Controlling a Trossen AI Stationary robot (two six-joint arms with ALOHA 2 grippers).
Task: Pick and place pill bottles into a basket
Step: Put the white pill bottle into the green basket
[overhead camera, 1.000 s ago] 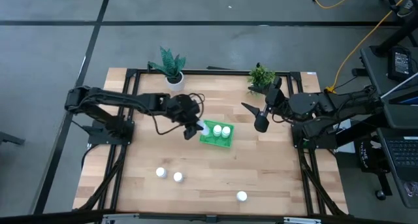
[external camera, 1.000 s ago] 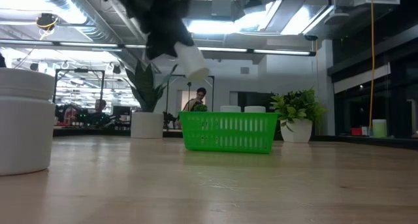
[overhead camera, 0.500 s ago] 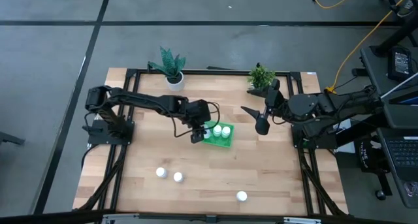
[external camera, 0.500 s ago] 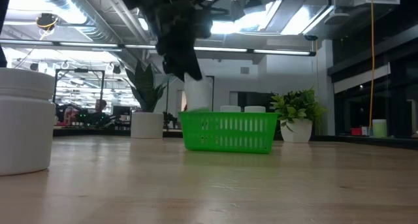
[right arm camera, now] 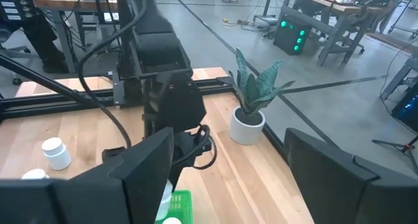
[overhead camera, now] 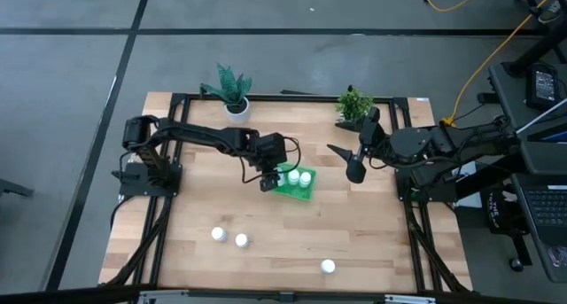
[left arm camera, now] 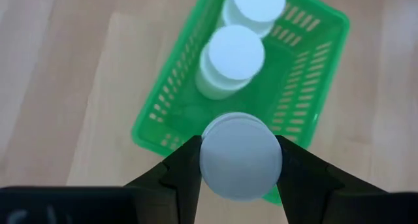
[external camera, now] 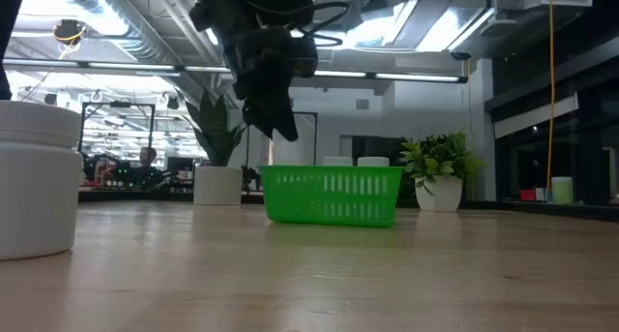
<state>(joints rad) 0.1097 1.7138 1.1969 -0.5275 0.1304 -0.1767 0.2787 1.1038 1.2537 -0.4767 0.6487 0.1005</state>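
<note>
The green basket (overhead camera: 298, 187) stands mid-table and holds two white pill bottles (left arm camera: 231, 56) (left arm camera: 256, 3) standing upright. My left gripper (overhead camera: 268, 175) is above the basket's left end (left arm camera: 163, 129), shut on a third pill bottle (left arm camera: 240, 157). In the low view the gripper (external camera: 273, 119) stands just over the basket (external camera: 329, 196), which hides most of the held bottle. Three more bottles (overhead camera: 218, 235) (overhead camera: 240, 240) (overhead camera: 328, 266) stand on the table near the front. My right gripper (overhead camera: 350, 159) hovers open and empty to the basket's right. My left gripper pinches the bottle's round body between its two fingers (left arm camera: 186, 164), on opposite sides just under the cap (left arm camera: 240, 152). The fingers come from above, pointing down. The bottle is upright with its lower part inside the basket; I cannot tell whether its bottom touches the basket floor.
Two potted plants (overhead camera: 232, 89) (overhead camera: 354, 105) stand at the table's far edge. One loose bottle (external camera: 34, 187) stands right in front of the low camera. Bare wood lies between the basket and the front bottles.
My left gripper has carried the bottle toward the table's right, over the basket's left end. It has turned the bottle from tilted to upright and lowered it into the basket. It stays shut on the bottle.
</note>
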